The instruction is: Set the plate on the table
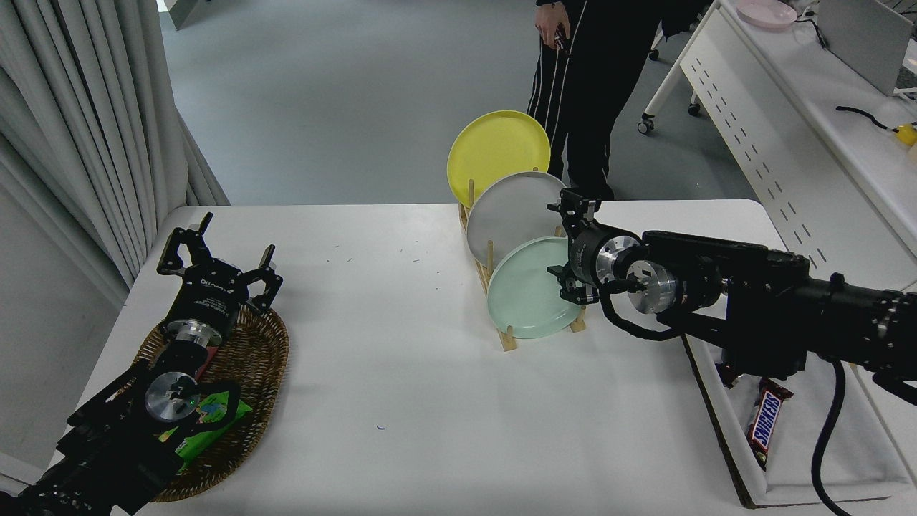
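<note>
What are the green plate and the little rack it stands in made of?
The green plate looks like smooth plastic or glazed ceramic; its surface is plain, even and slightly shiny, so I can't say which. The rack looks like bare, light wood: pale tan sticks and rails with a matte finish.

person cut off at top edge, legs and one hand only | grey plate lower part hidden behind mint plate | right gripper covers mint plate's right rim; contact unclear | left arm cut off, lower-left corner
</note>
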Motion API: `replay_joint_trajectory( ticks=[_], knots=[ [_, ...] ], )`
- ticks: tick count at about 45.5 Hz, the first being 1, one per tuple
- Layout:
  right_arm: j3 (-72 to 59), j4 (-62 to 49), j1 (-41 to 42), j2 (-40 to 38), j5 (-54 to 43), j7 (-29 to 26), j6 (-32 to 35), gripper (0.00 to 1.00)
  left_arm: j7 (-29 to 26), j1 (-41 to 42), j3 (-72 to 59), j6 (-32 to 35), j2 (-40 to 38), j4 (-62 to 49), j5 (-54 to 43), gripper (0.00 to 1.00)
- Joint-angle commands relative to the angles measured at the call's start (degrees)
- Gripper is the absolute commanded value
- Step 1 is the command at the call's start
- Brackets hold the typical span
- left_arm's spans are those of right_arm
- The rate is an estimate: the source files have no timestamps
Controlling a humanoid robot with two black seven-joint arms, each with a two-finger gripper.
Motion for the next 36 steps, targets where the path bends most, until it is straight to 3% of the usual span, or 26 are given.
replay_joint_trajectory(
  ticks=[1, 3, 4, 9, 36],
  knots=[
    [0.2, -0.8, -0.1, 0.3, 0.0, -1.2, 0.1, 0.82, 0.0, 0.0, 0.0, 0.0, 0.0, 0.0, 0.0, 1.00],
    [0.2, -0.9, 0.0, 0.3, -0.1, -1.8, 0.2, 0.80, 0.0, 0.0, 0.0, 0.0, 0.0, 0.0, 0.0, 1.00],
    [0.2, -0.9, 0.0, 0.3, -0.1, -2.7, 1.0, 0.73, 0.0, 0.0, 0.1, 0.0, 0.0, 0.0, 0.0, 1.00],
    [0.4, -0.9, 0.1, 0.2, 0.0, -3.3, 2.0, 0.66, 0.0, 0.0, 0.0, 0.0, 0.0, 0.0, 0.0, 1.00],
    [1.9, -1.3, 0.6, 0.0, -0.1, -6.7, 3.3, 0.52, 0.0, 0.0, 0.0, 0.0, 0.0, 0.0, 0.0, 1.00]
  ],
)
